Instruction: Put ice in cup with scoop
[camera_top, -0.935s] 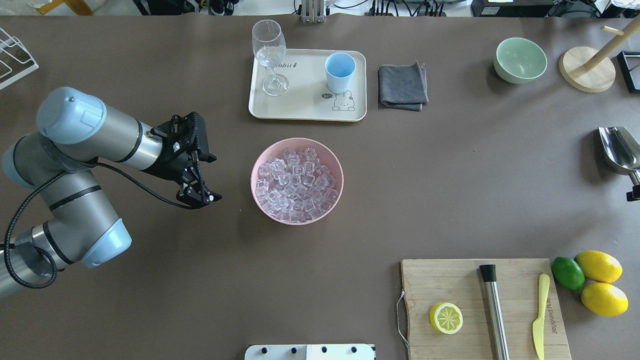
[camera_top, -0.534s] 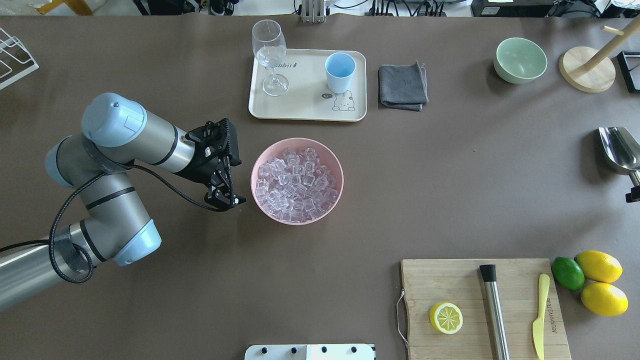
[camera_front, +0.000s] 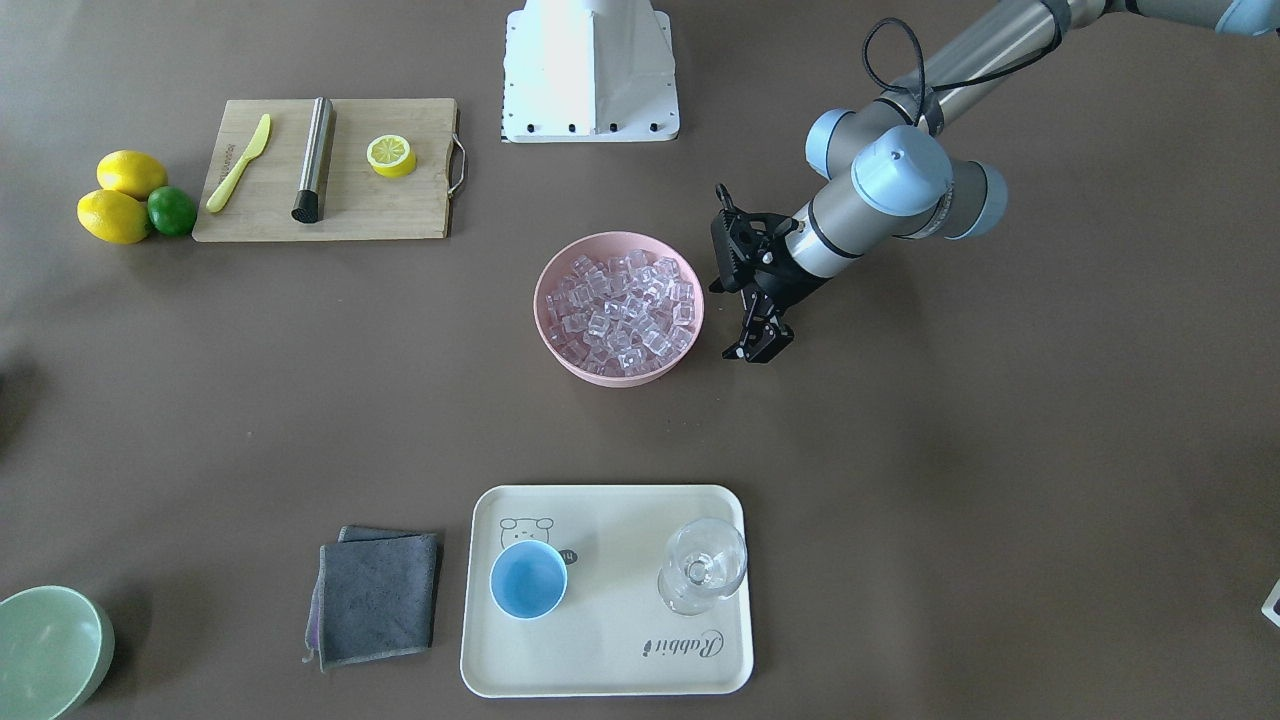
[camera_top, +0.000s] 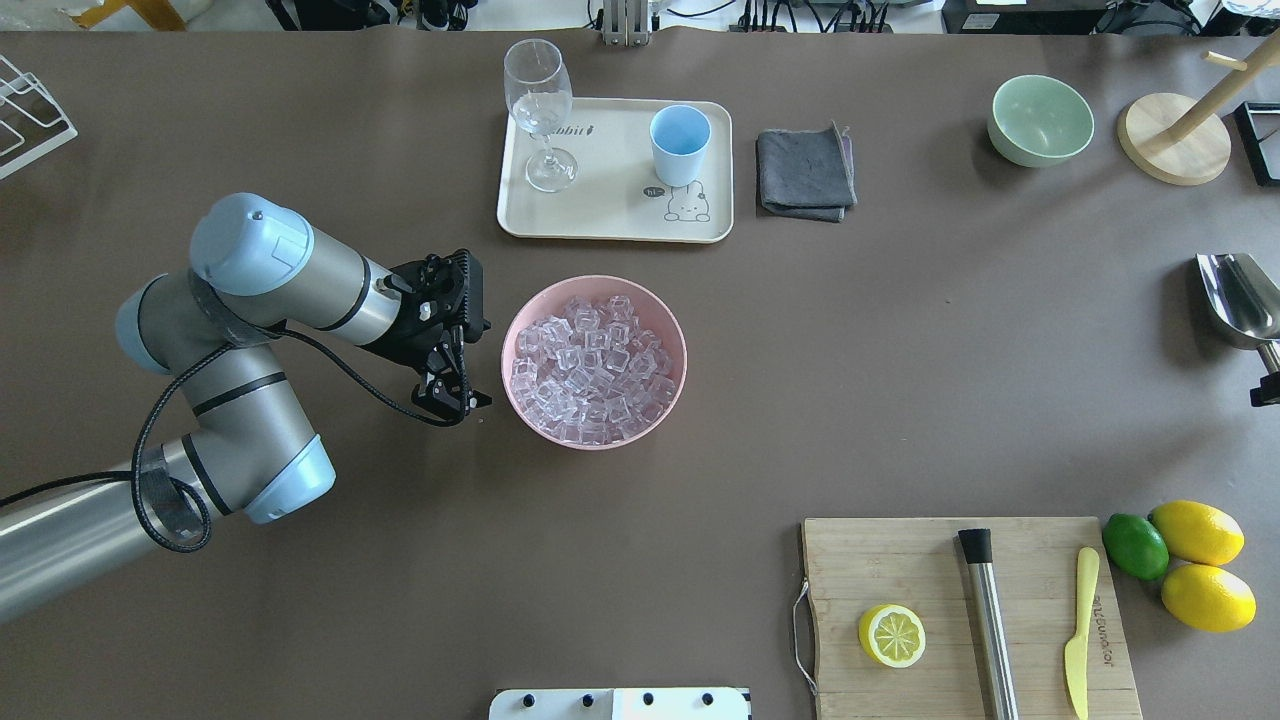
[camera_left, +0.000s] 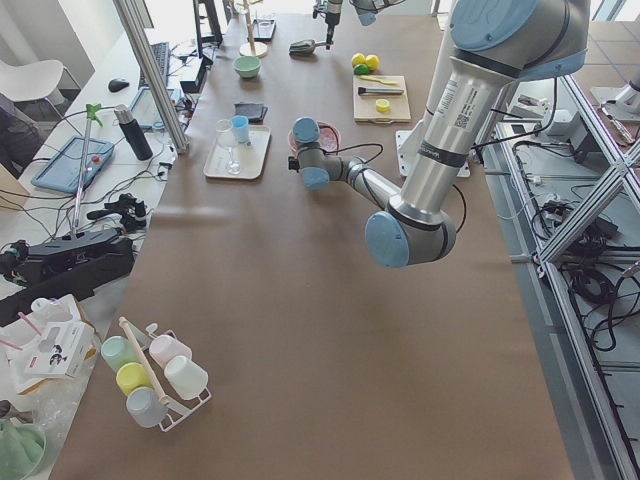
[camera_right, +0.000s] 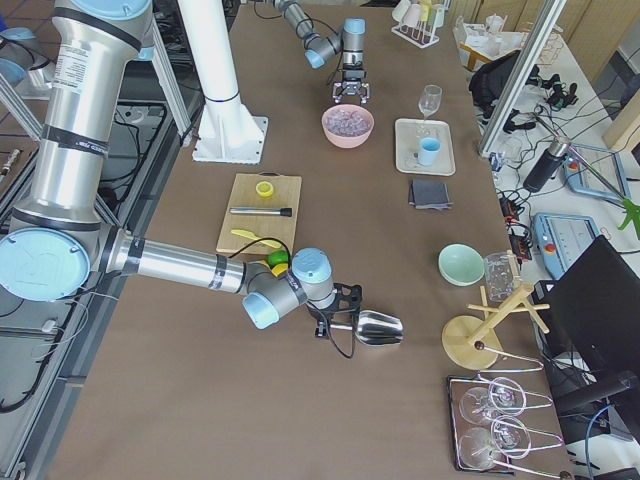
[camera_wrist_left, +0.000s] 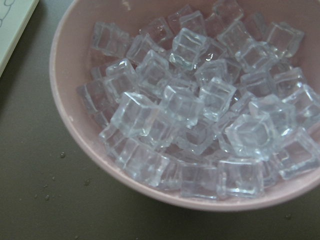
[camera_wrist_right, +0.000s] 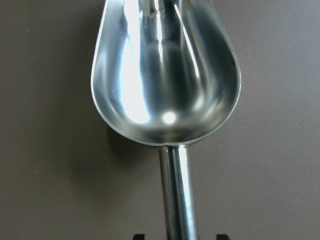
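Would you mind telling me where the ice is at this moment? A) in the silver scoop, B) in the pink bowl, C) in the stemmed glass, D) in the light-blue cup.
B: the ice is heaped in the pink bowl, while the cup on the tray and the scoop both look empty.

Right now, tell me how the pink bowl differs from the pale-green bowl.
The pink bowl is heaped with clear ice; the pale-green bowl is empty. The pink bowl sits mid-table beside the left gripper; the pale-green bowl stands far off by a wooden stand. Both are round, upright and open-topped.
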